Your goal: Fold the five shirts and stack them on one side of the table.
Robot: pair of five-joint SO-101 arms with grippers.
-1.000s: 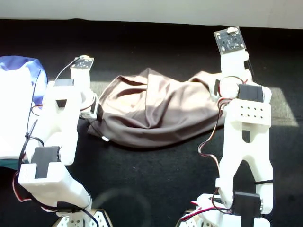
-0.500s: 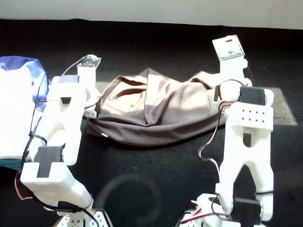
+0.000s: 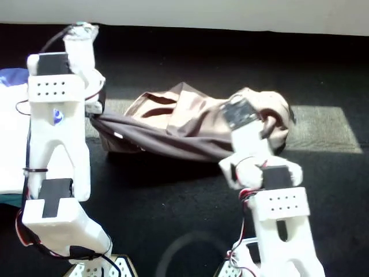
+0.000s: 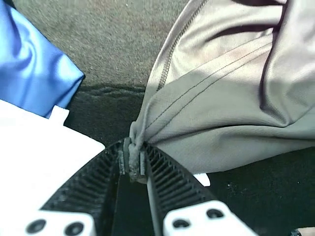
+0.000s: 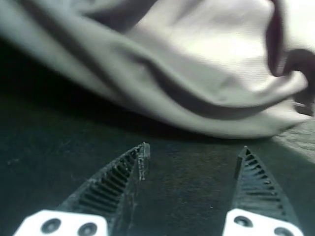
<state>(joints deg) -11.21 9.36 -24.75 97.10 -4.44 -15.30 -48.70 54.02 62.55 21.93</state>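
A grey-brown shirt (image 3: 190,124) lies crumpled across the middle of the black table (image 3: 173,208). My left gripper (image 4: 133,161) is shut on a bunched corner of the shirt (image 4: 221,108) at its left end, and that edge is pulled taut and lifted off the table. My right gripper (image 5: 194,157) is open with nothing between its fingers. It hovers over bare table just in front of the shirt (image 5: 197,64), near its right half. In the high view the right arm's wrist (image 3: 245,124) covers part of the shirt.
A white garment (image 3: 11,144) lies at the left edge of the table with a blue one (image 3: 11,75) behind it; both appear beside the left gripper as the blue cloth (image 4: 34,73) and the white cloth (image 4: 34,162). A sunlit strip (image 3: 320,130) crosses the table at the right.
The left arm has risen and swung back, lifting the shirt's left edge. The right arm has drawn away from the shirt's right end to its front. The shirt is more bunched.
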